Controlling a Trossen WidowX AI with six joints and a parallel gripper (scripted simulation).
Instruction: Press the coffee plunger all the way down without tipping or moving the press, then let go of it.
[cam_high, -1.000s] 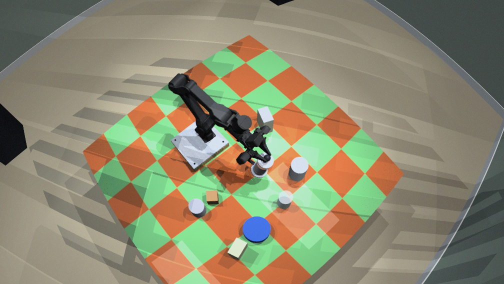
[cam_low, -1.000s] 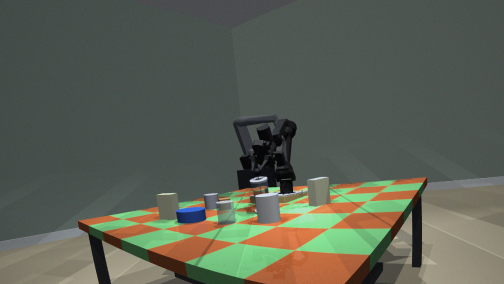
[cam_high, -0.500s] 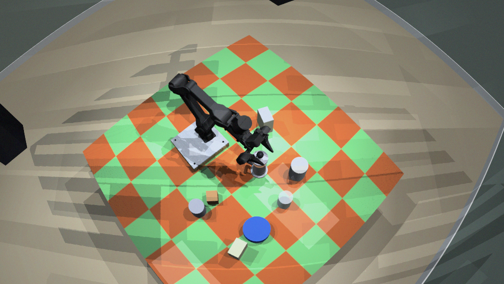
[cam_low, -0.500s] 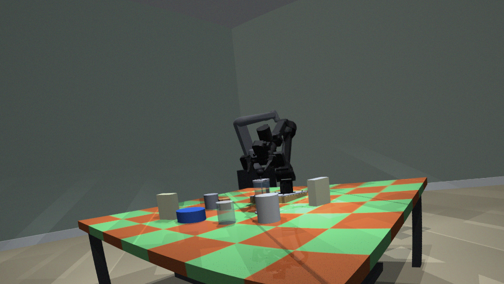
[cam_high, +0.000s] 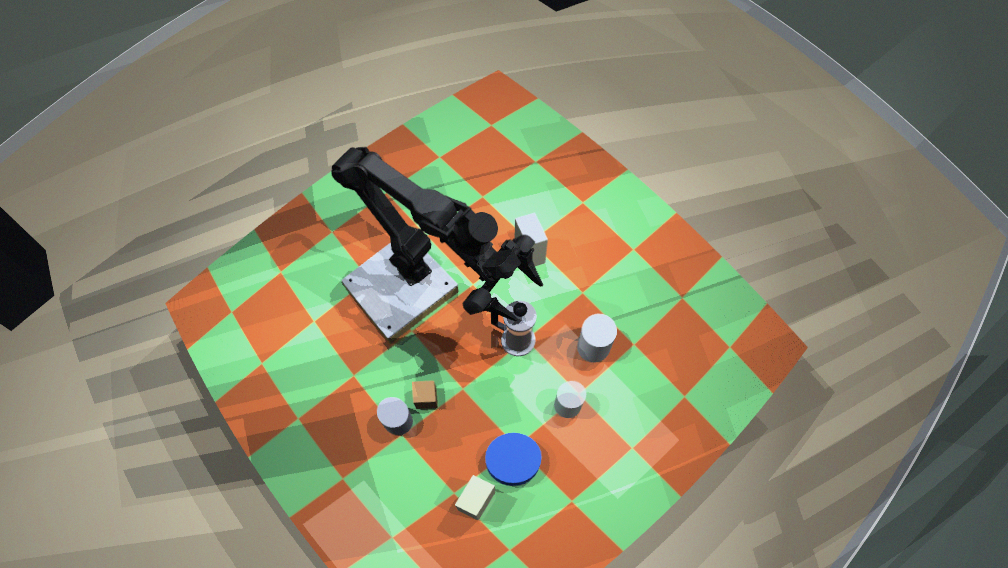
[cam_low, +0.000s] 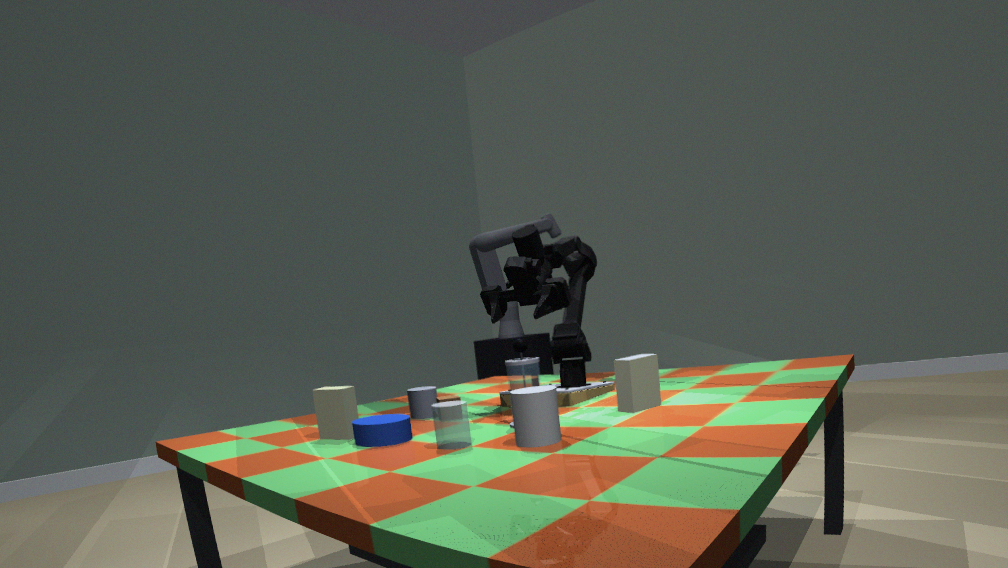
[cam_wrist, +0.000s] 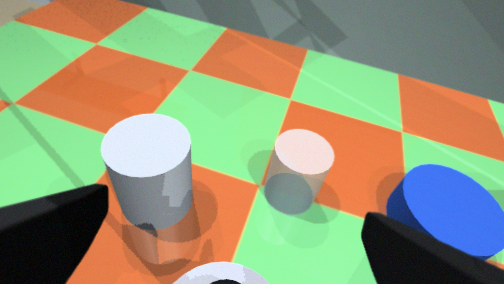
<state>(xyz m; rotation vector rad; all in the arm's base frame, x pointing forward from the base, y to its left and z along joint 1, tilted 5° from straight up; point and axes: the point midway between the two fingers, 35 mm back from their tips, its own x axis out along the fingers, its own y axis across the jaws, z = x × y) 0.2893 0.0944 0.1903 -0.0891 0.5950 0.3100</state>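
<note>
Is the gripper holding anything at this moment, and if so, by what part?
Nothing is held: the gripper is open, above the coffee press, clear of its plunger knob.

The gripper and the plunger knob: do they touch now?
Apart. The exterior view shows the open gripper raised well above the plunger knob, with wall visible between them.

A tall grey cylinder, a translucent cup, a blue disc, a small grey cylinder, a brown cube, two pale blocks stood on the checkered table.
</note>
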